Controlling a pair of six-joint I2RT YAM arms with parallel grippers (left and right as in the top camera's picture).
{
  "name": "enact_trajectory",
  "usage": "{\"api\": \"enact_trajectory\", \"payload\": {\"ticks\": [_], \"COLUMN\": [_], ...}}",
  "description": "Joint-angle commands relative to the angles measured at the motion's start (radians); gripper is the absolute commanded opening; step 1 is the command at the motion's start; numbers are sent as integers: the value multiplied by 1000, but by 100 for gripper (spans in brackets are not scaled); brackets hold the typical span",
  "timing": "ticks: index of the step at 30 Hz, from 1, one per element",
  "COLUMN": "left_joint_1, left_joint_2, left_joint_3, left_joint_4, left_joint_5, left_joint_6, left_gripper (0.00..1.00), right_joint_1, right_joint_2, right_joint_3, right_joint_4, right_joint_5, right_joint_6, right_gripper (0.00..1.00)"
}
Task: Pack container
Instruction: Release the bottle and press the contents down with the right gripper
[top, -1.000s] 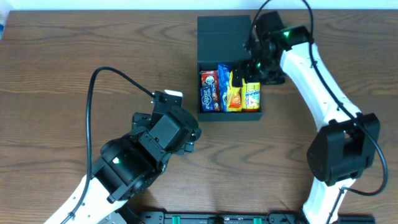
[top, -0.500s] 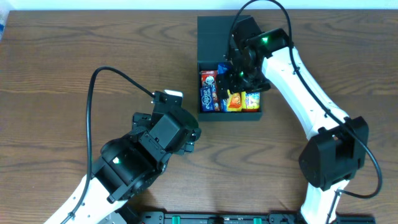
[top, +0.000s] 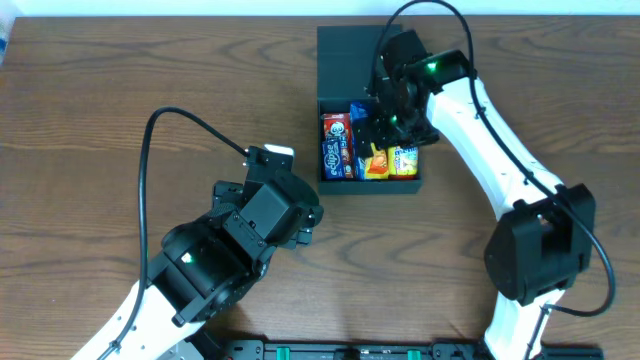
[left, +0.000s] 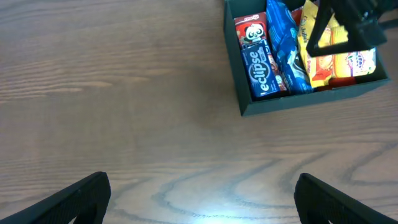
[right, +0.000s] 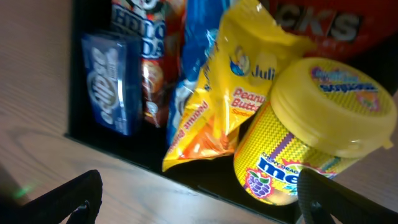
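Observation:
The dark teal container (top: 371, 186) stands at the back centre of the table, its flap lid (top: 350, 55) open toward the back. It holds several snacks: a blue Eclipse pack (top: 331, 155), a blue packet (top: 358, 140), a yellow peanut-butter packet (right: 230, 106) and a yellow Mentos tub (right: 311, 137). My right gripper (top: 386, 124) hovers over the container's right half, open and empty (right: 199, 208). My left gripper (top: 304, 214) is open and empty over bare table in front of the container (left: 205, 211). The container also shows in the left wrist view (left: 249, 107).
A red packet (right: 323, 25) lies at the back of the container behind the tub. The brown wooden table (top: 120, 110) stretches wide to the left. A black cable (top: 160, 130) loops above my left arm.
My right gripper moved left from the container's right edge to over its contents, then shifted very slightly. The left arm has not moved.

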Motion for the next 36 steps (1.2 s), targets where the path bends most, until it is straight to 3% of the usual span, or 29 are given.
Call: {"api": "enact_trajectory", "payload": {"ticks": [1,9,36], "left_joint_1": [3,3,3], "left_joint_2": [0,0,0], "left_joint_3": [0,0,0], "left_joint_4": [-3,-3,-3], "left_joint_5": [-18,-18,-18], "left_joint_6": [-11,-11,-11], "left_gripper": [95,95,95], "right_joint_1": [-11,-25,-27], "right_joint_2": [-26,-24,-6], "right_joint_3": [-34,-93,-154], "right_joint_4": [19,126,187], "right_joint_5": [17,18,13], "right_joint_6": [-17,-18,-8], "right_gripper": [99,99,99]}}
